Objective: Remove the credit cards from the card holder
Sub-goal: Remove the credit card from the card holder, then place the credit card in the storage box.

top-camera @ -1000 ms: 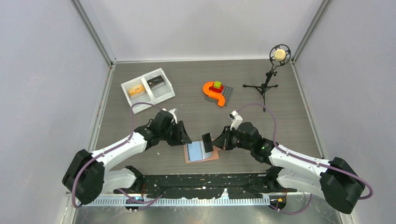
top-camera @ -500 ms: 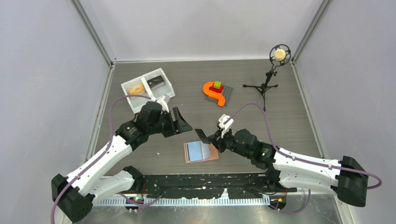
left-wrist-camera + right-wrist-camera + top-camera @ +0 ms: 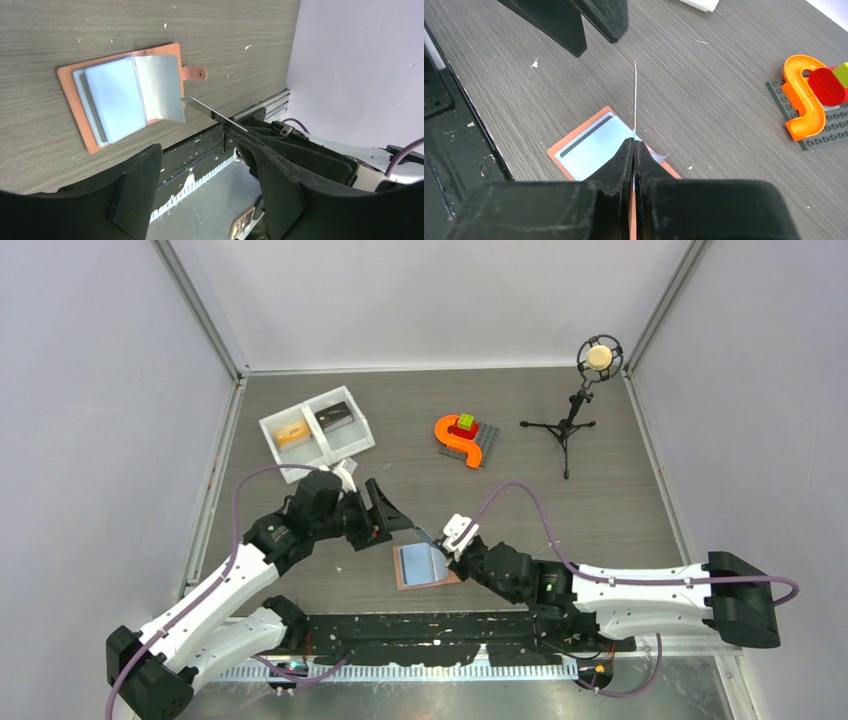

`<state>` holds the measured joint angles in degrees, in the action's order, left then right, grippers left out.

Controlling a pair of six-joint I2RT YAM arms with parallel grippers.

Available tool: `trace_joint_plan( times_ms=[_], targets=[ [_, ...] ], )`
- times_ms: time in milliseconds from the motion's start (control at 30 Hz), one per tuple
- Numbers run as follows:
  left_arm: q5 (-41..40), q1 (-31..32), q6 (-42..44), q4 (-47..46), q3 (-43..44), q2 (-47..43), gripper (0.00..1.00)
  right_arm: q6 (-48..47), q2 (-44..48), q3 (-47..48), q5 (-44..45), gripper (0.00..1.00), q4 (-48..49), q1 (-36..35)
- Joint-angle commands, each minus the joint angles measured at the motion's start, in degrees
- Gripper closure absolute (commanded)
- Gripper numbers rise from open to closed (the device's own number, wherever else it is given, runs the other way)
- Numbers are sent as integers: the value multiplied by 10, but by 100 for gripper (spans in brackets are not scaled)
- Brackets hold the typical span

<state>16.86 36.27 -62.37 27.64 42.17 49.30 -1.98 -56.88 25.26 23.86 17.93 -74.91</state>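
i find the right gripper point(image 3: 634, 142) clamped on a card point(image 3: 635, 100) above the card holder point(image 3: 584, 150), lengthwise toward the spread left gripper point(image 3: 202, 170).

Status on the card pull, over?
Left tool open, hovering beside. Right tool shut on thin grey card, held edge-on over salmon-brown bi-fold card holder, lying open. Nothing blocking.

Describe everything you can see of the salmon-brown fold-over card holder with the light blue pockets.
The salmon-brown card holder lies spread open and flat on the grey wood-grain table, with its light blue pockets facing up. A small holed tab sticks out from one side. One pocket leaf curls upward, and a dark stripe shows at another pocket's edge. Nothing grips it.
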Motion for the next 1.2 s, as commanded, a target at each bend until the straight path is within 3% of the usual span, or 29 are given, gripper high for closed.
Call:
trace_joint_plan(
  times_ms=[0,267,367,433,600,700,900,1067,1167],
  targets=[
    [39,-2,-45,-65,-21,12,29,-56,-30,39,80,95,33,-36],
    [56,-2,-66,-102,-45,39,29,-107,-89,68,141,95,40,-84],
    [59,-2,-75,-120,-61,40,35,-113,-99,71,150,95,48,-95],
    [63,-2,-81,-134,-68,42,45,-116,-105,71,154,95,54,-100],
    [69,-2,-75,-147,-72,45,80,-113,-112,75,138,94,47,-107],
    [78,-2,-51,-157,-69,51,100,-86,-98,74,119,78,24,-109],
    [87,-2,55,-170,-69,55,100,-9,-14,49,79,59,-37,-94],
    [72,-2,143,-168,-79,47,100,78,65,62,-9,58,-120,-10],
    [86,-3,175,-208,-102,35,100,133,99,70,-122,58,-157,65]
  ],
)
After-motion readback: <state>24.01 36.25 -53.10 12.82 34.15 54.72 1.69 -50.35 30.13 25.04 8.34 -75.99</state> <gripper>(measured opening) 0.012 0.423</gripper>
